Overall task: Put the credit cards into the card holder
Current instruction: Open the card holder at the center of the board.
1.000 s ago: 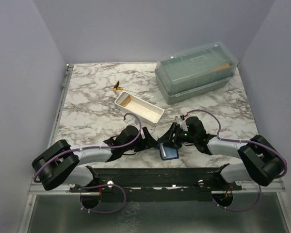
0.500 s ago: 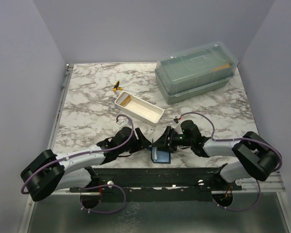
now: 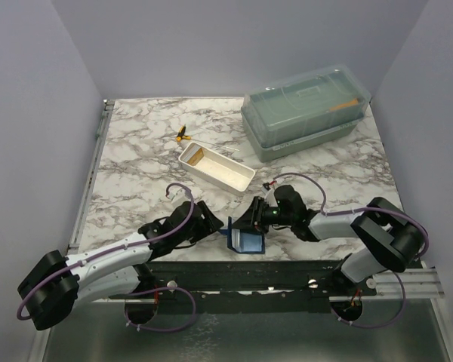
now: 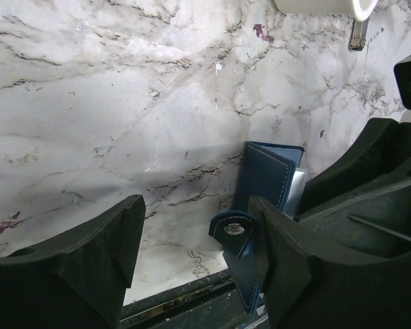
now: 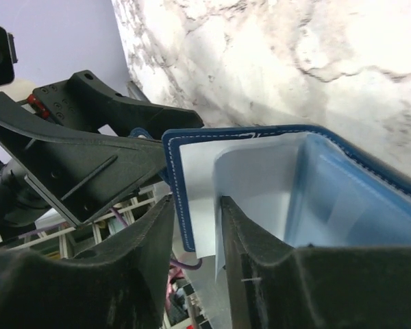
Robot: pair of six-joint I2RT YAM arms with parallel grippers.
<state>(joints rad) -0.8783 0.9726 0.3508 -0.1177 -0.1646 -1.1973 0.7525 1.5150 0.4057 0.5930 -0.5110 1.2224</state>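
Two grippers are set at the card holder (image 3: 247, 241), which is stood open on its edge on the marble table (image 3: 136, 151), close to the near edge and between the two arms. The right gripper (image 5: 196, 205) is held part open around one flap of it. In the right wrist view one navy flap, edged with white stitching, is seen between the two parted black fingers, and the pale grey-blue pocket faces are presented to that camera. The left gripper (image 4: 195, 212) is held just beside the holder on its other side, with its jaws parted and nothing grasped; bare marble is seen between its fingers. In the left wrist view the holder's closing tab (image 4: 234, 229), fitted with a round metal snap, is seen just inside the right-hand finger. Whether the tab is touched by that finger cannot be told.

One orange-tan credit card (image 3: 196, 156) is seen lying in the far-left end of the long white tray (image 3: 230, 177), which is set behind the grippers and apart from the holder. Any print on the card is too small to be read. A translucent green lidded box (image 3: 306, 113) is placed at the far right corner, and an orange strip (image 3: 346, 103) is seen through its lid; whether that is a card cannot be told. A small yellow and black object (image 3: 182, 135) is seen lying just beyond the tray.
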